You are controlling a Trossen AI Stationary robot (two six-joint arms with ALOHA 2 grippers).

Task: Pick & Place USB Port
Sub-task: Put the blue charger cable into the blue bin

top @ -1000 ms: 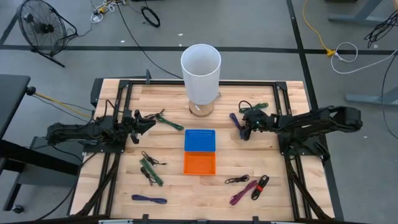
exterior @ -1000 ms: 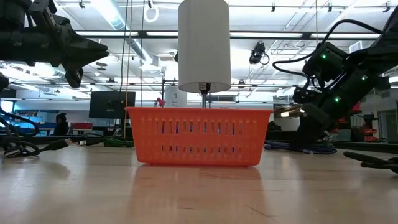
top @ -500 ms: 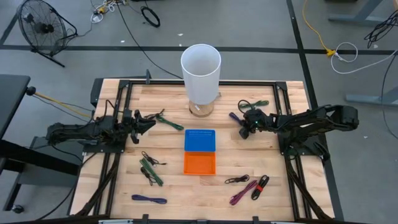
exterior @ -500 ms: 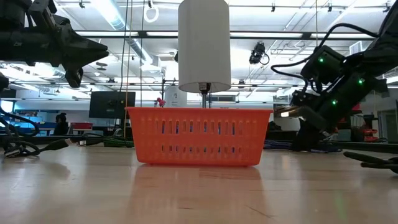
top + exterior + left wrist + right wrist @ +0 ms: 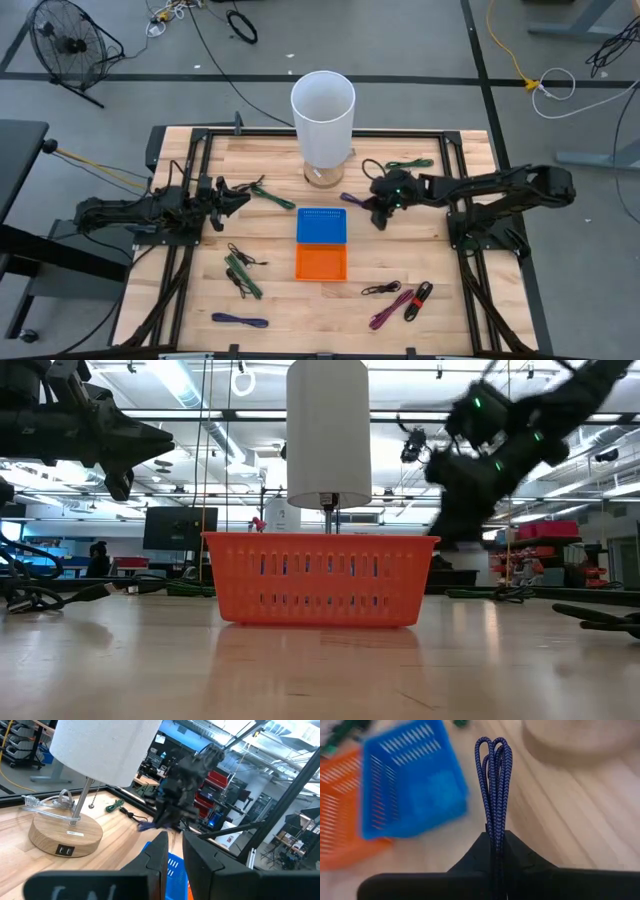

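Note:
My right gripper point(image 5: 376, 208) is shut on a blue-purple braided USB cable point(image 5: 352, 199), folded into a bundle of loops point(image 5: 493, 775). It hovers above the table between the lamp base point(image 5: 323, 176) and the blue basket point(image 5: 322, 226), just right of the basket. The orange basket point(image 5: 321, 263) sits next to the blue one, on its near side. My left gripper point(image 5: 238, 196) waits level at the table's left, its fingers point(image 5: 160, 852) a narrow slit apart with nothing between them. My right gripper pinches the folded cable bundle between its two fingers, several strands together point(image 5: 493, 834). The fingers slant down toward the table's left and lie along the bundle. The looped end point(image 5: 492, 745) sticks out past the fingertips, clear of the table.
A white-shaded lamp point(image 5: 323, 100) stands at the far middle. Loose cables lie around: green ones near my left gripper point(image 5: 273, 196), at the far right point(image 5: 411, 164) and at the near left point(image 5: 243, 272), purple at the near left point(image 5: 240, 320), black and red at the near right point(image 5: 400, 296).
My right gripper has risen and gone toward the table's left, from the far right part of the table toward the blue basket, tipping less steeply. The blue-purple cable has come with it, lifted clear of the table.

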